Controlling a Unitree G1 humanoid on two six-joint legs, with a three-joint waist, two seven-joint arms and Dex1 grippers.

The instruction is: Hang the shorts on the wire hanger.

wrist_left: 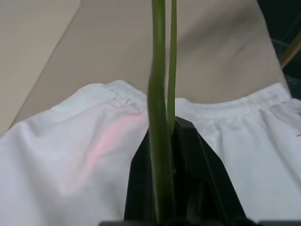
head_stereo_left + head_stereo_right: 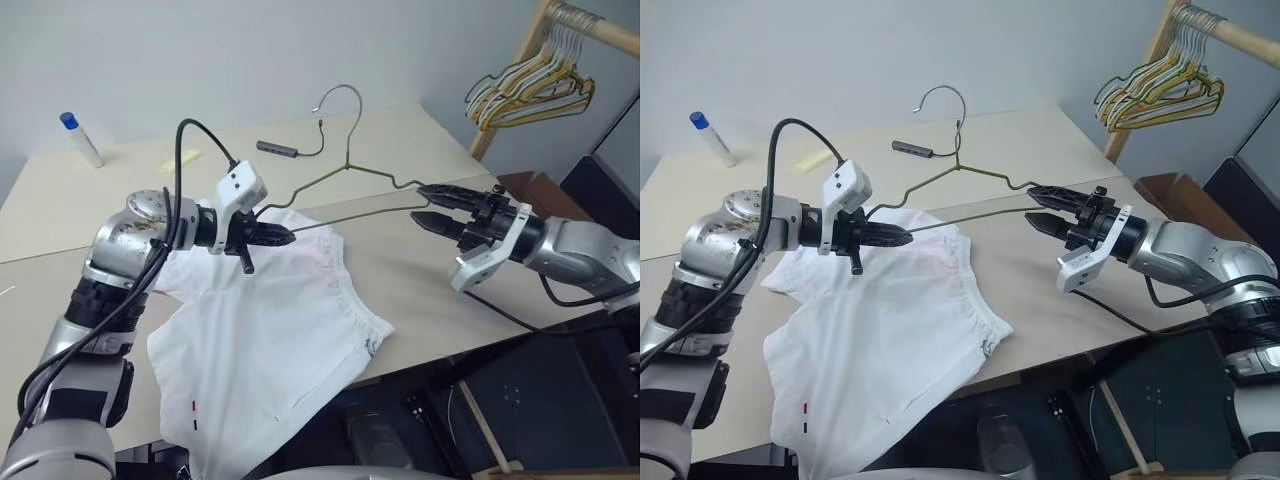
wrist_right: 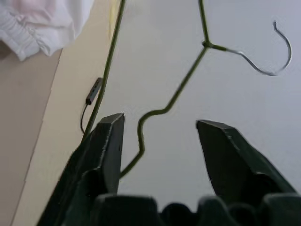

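Observation:
The white shorts (image 2: 270, 330) lie spread on the beige table (image 2: 420, 270), one leg drooping over the front edge. Above their far edge is the wire hanger (image 2: 347, 163), thin and olive, with its hook pointing away from me. My left gripper (image 2: 285, 237) is shut on the hanger's left corner; in the left wrist view the wire (image 1: 159, 94) runs out of the closed fingers over the shorts (image 1: 70, 155). My right gripper (image 2: 420, 203) is open at the hanger's right corner, and the bent wire (image 3: 141, 136) passes between its spread fingers without being pinched.
A wooden rack with bunched coloured hangers (image 2: 535, 85) stands at the back right. On the far table are a blue-capped bottle (image 2: 80, 140), a yellow note (image 2: 185, 157) and a dark cabled hub (image 2: 280, 148). A cardboard box (image 2: 530, 185) sits beyond the table's right edge.

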